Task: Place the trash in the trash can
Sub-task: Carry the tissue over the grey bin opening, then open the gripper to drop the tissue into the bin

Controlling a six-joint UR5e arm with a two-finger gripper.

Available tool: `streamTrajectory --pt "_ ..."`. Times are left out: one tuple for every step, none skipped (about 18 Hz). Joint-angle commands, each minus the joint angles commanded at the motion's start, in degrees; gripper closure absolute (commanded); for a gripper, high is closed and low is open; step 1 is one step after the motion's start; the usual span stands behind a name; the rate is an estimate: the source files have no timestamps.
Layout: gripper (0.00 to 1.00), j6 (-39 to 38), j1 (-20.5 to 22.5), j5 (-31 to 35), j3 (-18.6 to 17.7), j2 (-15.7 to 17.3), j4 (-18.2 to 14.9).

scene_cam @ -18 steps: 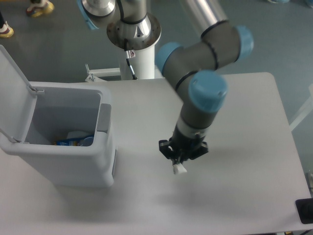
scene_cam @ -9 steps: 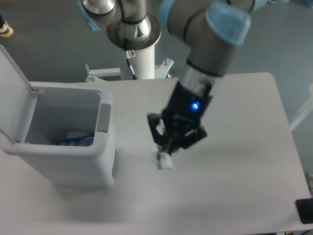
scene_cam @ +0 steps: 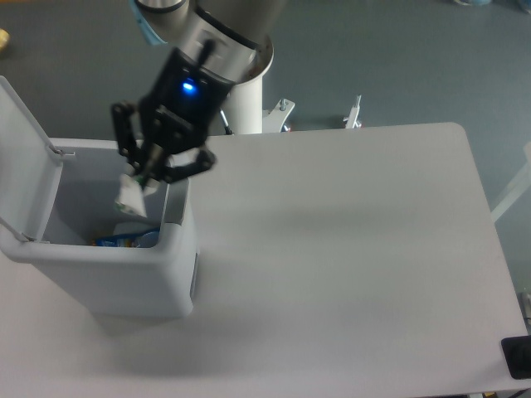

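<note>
1. I see the gripper (scene_cam: 143, 178) above the open top of the trash can (scene_cam: 124, 282), at its right side, with the black fingers pointing down and slightly left.
2. The fingers are clamped on the paper wad (scene_cam: 130, 197), a small crumpled white piece that hangs just below the fingertips.
3. The wad sits at the lower left of the pincer, touching it, and is inside the outline of the bin's opening as I see it from this camera; I cannot tell how deep it is relative to the rim.
4. A blue light (scene_cam: 188, 85) glows on the wrist just above the gripper body, and the arm (scene_cam: 224, 33) runs up and to the right from there toward the top of the view.
5. The trash can stands at the left edge of the table (scene_cam: 357, 274), its lid (scene_cam: 25, 157) swung open and leaning up to the left.
6. Down in the bin, below the wad, I can make out a blue and orange wrapper (scene_cam: 116, 240) and something with a blue rounded part (scene_cam: 149, 239) next to it; it is too hidden by the front wall for me to say what it is.
7. The robot's white pedestal (scene_cam: 245, 104) rises behind the table's far edge, just right of the gripper.
8. A dark object (scene_cam: 517, 358) pokes in at the lower right corner of the table, well apart from the pincer and the bin.
</note>
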Motion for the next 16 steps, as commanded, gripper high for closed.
streamTrajectory --pt "0.00 -0.17 0.00 0.09 -0.09 -0.08 0.26" --pt "0.00 -0.34 0.00 0.09 -0.27 -0.17 0.79" --pt "0.00 -0.35 0.00 0.18 -0.53 -0.35 1.31" --pt "0.00 -0.52 0.00 0.09 -0.71 -0.61 2.45" --pt "0.00 -0.96 -0.09 0.09 -0.71 -0.79 3.42" --pt "0.00 -1.57 0.00 0.09 -0.53 -1.05 4.04" --pt "0.00 -1.92 0.09 0.09 -0.27 -1.57 4.56" --pt "0.00 -2.01 0.70 0.09 -0.09 -2.01 4.83" --pt "0.00 -2.10 1.57 0.18 -0.01 -2.37 5.09" --pt "0.00 -2.10 2.54 0.26 -0.09 -3.15 5.10" --pt "0.00 -2.10 3.85 0.61 -0.09 -3.77 5.18" --pt "0.00 -1.93 5.61 1.40 -0.09 -4.65 5.19" --pt "0.00 -1.75 7.36 2.89 0.17 -5.96 5.45" --pt "0.00 -1.49 9.21 5.08 0.61 -7.28 6.23" --pt "0.00 -1.49 11.32 7.45 0.61 -8.34 7.55" --pt "0.00 -1.57 12.82 9.56 0.61 -9.39 8.86"
